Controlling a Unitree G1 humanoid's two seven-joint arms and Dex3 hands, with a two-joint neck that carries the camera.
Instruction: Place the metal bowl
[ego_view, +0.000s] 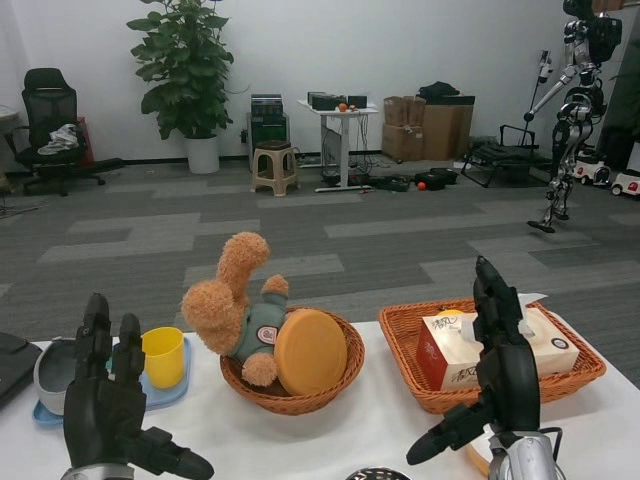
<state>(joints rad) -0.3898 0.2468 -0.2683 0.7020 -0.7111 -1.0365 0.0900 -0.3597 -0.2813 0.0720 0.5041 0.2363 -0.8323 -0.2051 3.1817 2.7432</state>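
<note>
A grey metal bowl (50, 368) sits at the table's far left on a light blue tray (172, 393), beside a yellow cup (163, 355). My left hand (110, 400) stands raised just in front of the bowl, fingers upright and apart, holding nothing and hiding part of the bowl. Raised on the right, my right hand (503, 370) also holds nothing; its fingers point up and its thumb sticks out to the left. A small round metallic rim (378, 474) peeks in at the bottom edge between the hands; what it is cannot be told.
A round wicker basket (335, 385) at centre holds a plush rabbit (235, 305) and an orange disc (310, 352). A rectangular orange basket (400, 330) with tissue packs (450, 345) stands behind my right hand. A dark object (12, 362) lies at the left edge.
</note>
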